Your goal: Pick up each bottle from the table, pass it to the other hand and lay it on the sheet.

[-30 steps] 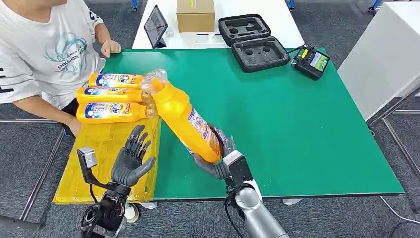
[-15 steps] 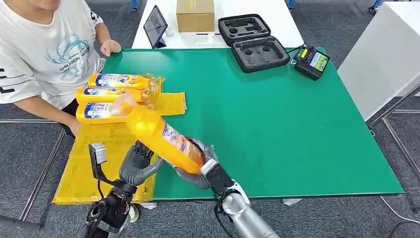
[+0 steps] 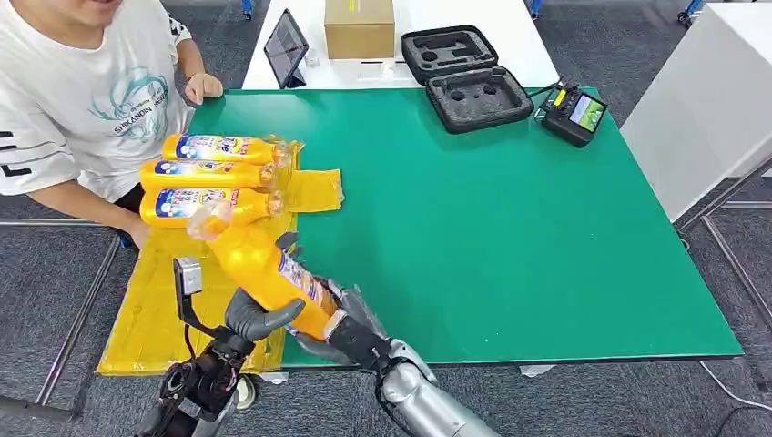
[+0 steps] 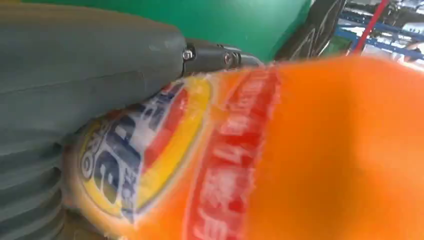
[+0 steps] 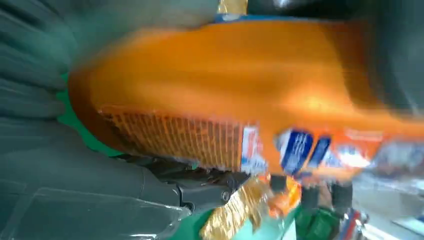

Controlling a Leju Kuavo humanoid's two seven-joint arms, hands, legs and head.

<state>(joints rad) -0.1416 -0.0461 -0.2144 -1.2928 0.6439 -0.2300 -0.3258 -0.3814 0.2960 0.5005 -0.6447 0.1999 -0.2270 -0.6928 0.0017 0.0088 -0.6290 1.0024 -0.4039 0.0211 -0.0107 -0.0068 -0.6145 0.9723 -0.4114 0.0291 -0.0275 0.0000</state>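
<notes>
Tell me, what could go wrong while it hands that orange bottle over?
The bottle hangs tilted between the right hand at its base and the left hand at its side; letting go early could drop it. Its cap end also sits near the three bottles on the yellow sheet, and might knock them.

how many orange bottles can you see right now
4. Three lie side by side on the yellow sheet near the person: far bottle, middle bottle, near bottle. The fourth bottle is off the table, between the right hand and left hand.
</notes>
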